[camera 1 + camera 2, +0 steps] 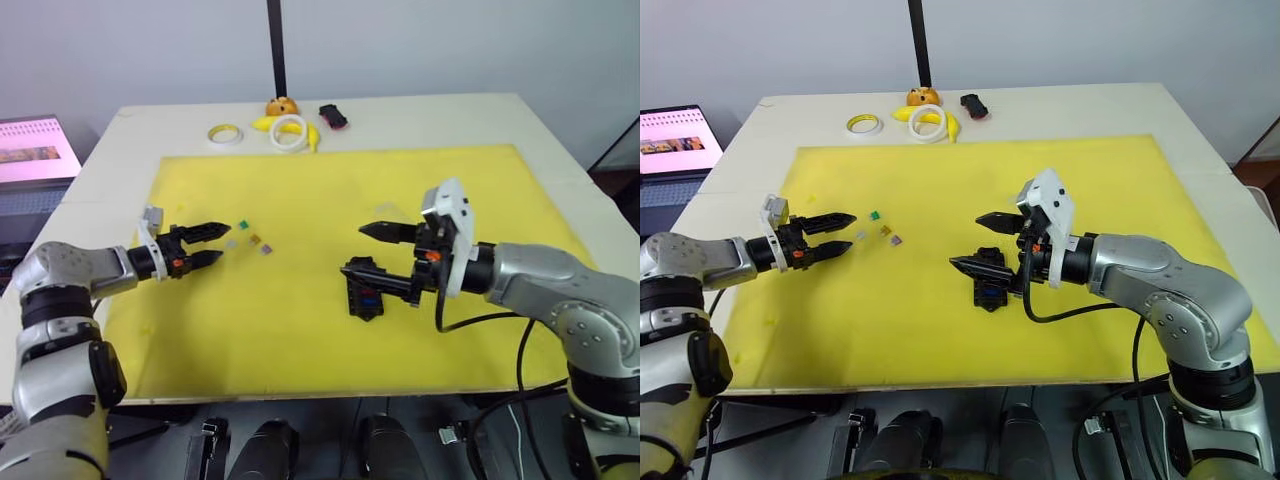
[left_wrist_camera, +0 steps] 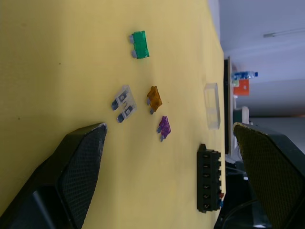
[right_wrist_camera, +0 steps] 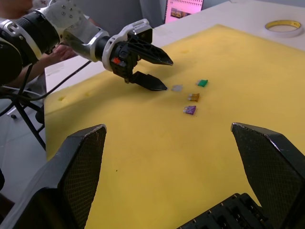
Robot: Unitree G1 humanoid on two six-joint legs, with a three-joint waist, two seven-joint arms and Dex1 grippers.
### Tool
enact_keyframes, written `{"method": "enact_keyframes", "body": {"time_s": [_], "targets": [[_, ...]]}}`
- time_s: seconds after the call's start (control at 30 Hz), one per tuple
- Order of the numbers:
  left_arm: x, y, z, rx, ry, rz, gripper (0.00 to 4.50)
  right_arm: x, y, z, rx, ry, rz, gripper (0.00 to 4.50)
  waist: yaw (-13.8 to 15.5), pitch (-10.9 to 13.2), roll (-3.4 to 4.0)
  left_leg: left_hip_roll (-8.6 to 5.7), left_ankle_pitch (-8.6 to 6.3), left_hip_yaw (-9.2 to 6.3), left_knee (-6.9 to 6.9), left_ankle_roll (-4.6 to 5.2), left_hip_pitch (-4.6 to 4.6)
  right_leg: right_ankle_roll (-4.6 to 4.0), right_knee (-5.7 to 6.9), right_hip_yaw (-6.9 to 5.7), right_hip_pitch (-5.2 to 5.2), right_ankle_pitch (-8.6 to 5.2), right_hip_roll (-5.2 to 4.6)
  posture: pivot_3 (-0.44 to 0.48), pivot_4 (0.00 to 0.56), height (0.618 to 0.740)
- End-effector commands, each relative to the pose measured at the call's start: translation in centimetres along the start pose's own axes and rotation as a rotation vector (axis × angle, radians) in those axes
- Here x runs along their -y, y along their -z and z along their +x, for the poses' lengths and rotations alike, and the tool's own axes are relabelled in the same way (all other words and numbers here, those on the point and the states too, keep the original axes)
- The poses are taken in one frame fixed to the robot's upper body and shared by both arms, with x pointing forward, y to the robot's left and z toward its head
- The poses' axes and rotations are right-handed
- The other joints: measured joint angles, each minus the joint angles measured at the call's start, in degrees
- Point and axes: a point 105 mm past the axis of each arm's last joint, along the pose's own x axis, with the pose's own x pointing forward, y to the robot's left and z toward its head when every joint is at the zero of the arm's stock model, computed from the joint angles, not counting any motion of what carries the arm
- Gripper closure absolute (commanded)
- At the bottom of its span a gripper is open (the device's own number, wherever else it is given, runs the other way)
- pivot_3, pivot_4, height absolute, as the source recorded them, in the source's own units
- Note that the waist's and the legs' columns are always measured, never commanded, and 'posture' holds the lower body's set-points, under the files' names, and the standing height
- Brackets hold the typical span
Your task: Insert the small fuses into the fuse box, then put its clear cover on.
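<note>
Four small fuses lie loose on the yellow mat [image 1: 300,340]: green [image 2: 139,45], clear grey [image 2: 123,103], orange-yellow [image 2: 154,98] and purple [image 2: 164,127]. My left gripper [image 1: 222,242] is open just left of them, low over the mat, holding nothing. The black fuse box [image 1: 364,293] lies mid-mat with a blue and a red bit showing on it. My right gripper [image 1: 353,250] is open, its lower finger over the box. The clear cover [image 2: 212,105] lies flat on the mat beyond the box.
Two tape rings [image 1: 224,133] [image 1: 289,130], a banana [image 1: 312,138], an orange object [image 1: 282,105] and a small black-and-red object [image 1: 333,116] sit at the table's far edge. A laptop [image 1: 35,148] stands off the table's left side.
</note>
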Motion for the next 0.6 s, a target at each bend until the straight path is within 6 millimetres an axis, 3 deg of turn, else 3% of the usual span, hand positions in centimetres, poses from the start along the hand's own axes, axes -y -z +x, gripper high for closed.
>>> {"method": "enact_keyframes", "body": {"time_s": [0.03, 0.37, 0.6], "targets": [[-1.0, -0.5, 1.2, 0.038, -0.079, 0.015, 0.0, -0.1, -0.6, 0.1, 0.027, 0.007, -0.035, 0.05, 0.3, 0.0, 0.0, -0.01, 0.0, -0.01, 0.01, 0.0, 0.01, 0.0, 0.0, 0.0, 0.02, 0.0, -0.01, 0.0, 0.15, 0.74], [0.7, 0.8, 2.2, -0.024, 0.045, -0.058, 0.0, 0.2, -0.6, 0.3, 0.029, 0.019, -0.037, 0.05, 1.1, 0.0, -0.01, -0.03, 0.05, 0.0, 0.03, -0.08, 0.05, 0.0, 0.12, 0.02, 0.02, 0.0, 0.0, 0.0, 0.15, 0.74], [0.3, 0.7, 3.0, -0.004, 0.049, -0.084, 0.0, 0.3, -0.7, 0.4, 0.028, 0.016, -0.045, 0.05, 1.3, 0.0, -0.01, -0.06, 0.05, -0.02, 0.03, -0.08, 0.05, 0.0, 0.11, 0.02, 0.04, 0.0, -0.03, 0.0, 0.15, 0.74]]}}
